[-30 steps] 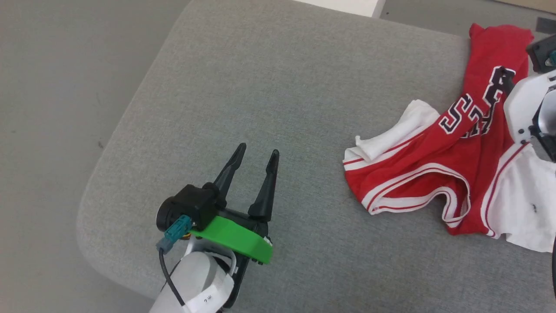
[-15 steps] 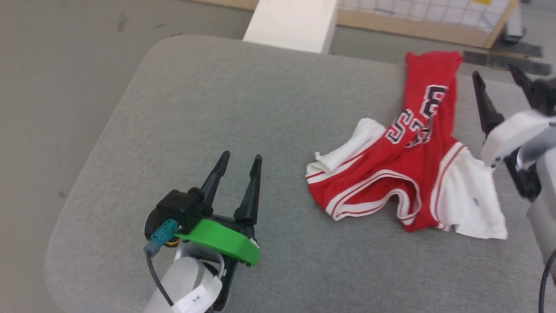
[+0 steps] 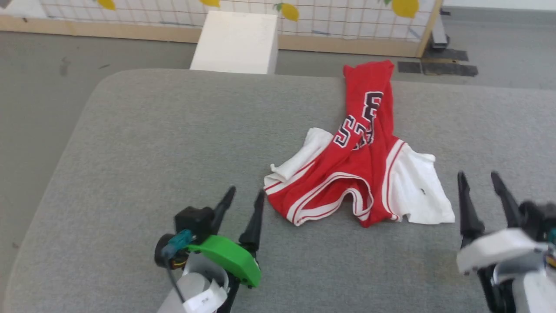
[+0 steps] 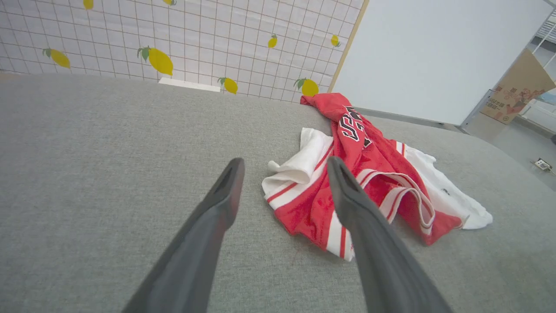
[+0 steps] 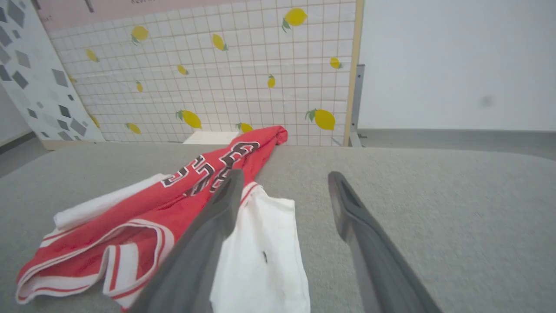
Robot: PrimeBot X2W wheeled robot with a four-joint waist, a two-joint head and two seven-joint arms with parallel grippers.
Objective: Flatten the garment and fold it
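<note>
Plainly, both grippers are empty. The left gripper holds its two dark fingers a moderate way apart, gripping nothing, with its tips over the bare grey tabletop. The right gripper is spread just as wide and is also empty. The garment lies crumpled on the tabletop between the two grippers and a little ahead of them. It is nearer to the left gripper's right finger, whose tip sits just beside the bunched white sleeve and the red striped edge without touching them. In the left wrist view the left gripper points along the tabletop, and the garment starts just beyond its right finger and spreads ahead and to the right. For the right gripper, the garment lies ahead and to the left. The flat white sleeve sits closest to it, and the left finger crosses in front of that sleeve in the right wrist view. Whether they touch cannot be told there, but the head view shows a small gap. A narrow red strip with part of the black, white-outlined print runs away from both grippers to the tabletop's far edge. The looped striped trim faces back towards them.
</note>
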